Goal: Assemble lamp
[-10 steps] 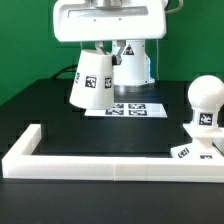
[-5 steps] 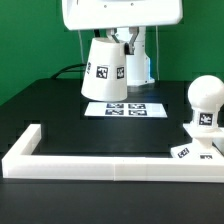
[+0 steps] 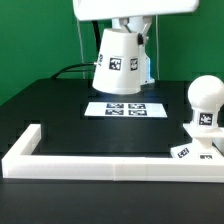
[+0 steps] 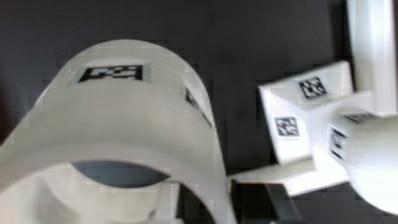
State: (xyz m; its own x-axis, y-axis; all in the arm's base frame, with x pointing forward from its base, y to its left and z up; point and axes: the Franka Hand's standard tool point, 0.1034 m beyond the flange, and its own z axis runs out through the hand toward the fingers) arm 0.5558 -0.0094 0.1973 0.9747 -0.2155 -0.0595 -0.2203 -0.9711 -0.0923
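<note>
The white tapered lamp shade (image 3: 119, 62) hangs in the air above the back of the black table, held by my gripper (image 3: 128, 30), which is shut on its top. It carries black-and-white tags and tilts slightly. In the wrist view the shade (image 4: 125, 120) fills the frame close to the camera. The rounded bulb (image 3: 204, 103) stands upright on the flat square base (image 3: 192, 150) at the exterior view's right. Both also show in the wrist view, the bulb (image 4: 374, 140) and the base (image 4: 320, 105). One of my fingertips shows outside the shade's rim.
The marker board (image 3: 124, 108) lies flat on the table below the shade. A long white border rail (image 3: 100, 163) runs along the table's front, with a short arm (image 3: 26, 142) at the exterior view's left. A green wall stands behind.
My gripper has lifted the shade higher and carried it toward the exterior view's right. The shade has kept about the same slight tilt. The bulb and base have not moved.
</note>
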